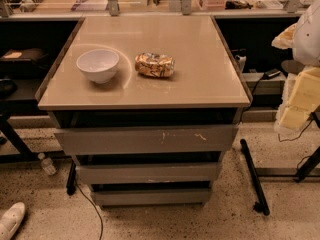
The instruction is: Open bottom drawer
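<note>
The bottom drawer [150, 197] is the lowest and narrowest of three grey drawers in the cabinet, just above the floor. Its plain front shows no handle and sits in line with the cabinet, with a dark gap above it. The mid-width drawer [147, 173] and the widest drawer [145, 139], which has pale scratches, sit above it. My gripper [299, 100] is a pale yellowish shape at the right edge of the camera view, under the white arm [306, 31]. It is well to the right of the cabinet and higher than the bottom drawer, touching nothing.
A white bowl [98, 64] and a crumpled snack bag [154, 65] lie on the cabinet top [200, 84]. On the floor are a plastic bottle [47, 164], a black cable [95, 211], a black frame leg [253, 176] and a white shoe [11, 220].
</note>
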Controlling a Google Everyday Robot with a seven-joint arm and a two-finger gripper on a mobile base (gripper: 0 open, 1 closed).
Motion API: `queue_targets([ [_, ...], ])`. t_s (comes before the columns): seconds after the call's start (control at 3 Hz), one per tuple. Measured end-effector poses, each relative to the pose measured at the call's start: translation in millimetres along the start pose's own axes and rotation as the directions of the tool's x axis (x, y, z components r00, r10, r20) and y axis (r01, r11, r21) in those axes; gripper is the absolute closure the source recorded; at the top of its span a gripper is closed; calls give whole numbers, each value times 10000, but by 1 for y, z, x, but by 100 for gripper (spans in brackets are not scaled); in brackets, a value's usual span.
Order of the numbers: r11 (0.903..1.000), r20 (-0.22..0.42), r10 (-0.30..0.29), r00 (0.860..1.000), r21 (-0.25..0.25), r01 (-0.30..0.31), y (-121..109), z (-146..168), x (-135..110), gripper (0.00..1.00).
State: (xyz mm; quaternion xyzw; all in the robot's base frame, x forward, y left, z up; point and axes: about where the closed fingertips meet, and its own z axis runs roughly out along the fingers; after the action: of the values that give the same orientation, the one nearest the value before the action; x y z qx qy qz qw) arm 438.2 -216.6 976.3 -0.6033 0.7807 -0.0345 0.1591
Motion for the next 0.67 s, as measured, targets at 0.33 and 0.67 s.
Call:
queue_targets([
  [0.33, 10000, 3, -5, 10000, 53, 5, 1, 0, 0, 0],
  [0.67, 9996, 254, -197, 9995, -205, 203, 17, 22, 2, 0],
])
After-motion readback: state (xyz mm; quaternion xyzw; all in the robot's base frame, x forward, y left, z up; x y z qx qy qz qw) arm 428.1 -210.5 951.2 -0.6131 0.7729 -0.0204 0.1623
